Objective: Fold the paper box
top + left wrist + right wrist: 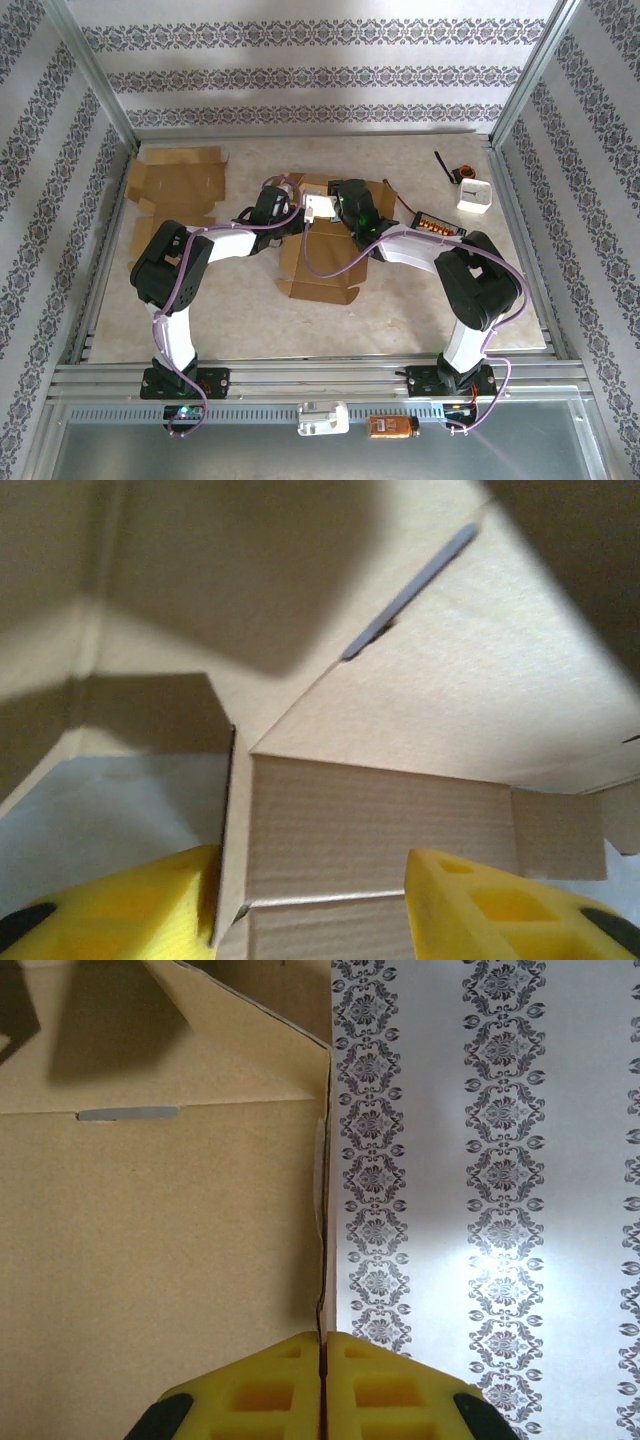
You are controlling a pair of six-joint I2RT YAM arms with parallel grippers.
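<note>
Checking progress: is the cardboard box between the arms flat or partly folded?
Partly folded: the cardboard box has panels standing angled in the wrist views; the right hand pinches one raised edge.

Top cam hangs high behind the rig, looking down over the whole table (400,310). Both wrist cams sit right up against the paper box (320,288) mid-table: left looks inside, right along an edge, wallpaper (480,1160) at 3 o'clock.

no legible text anywhere — labels, brands, numbers unreadable
</note>
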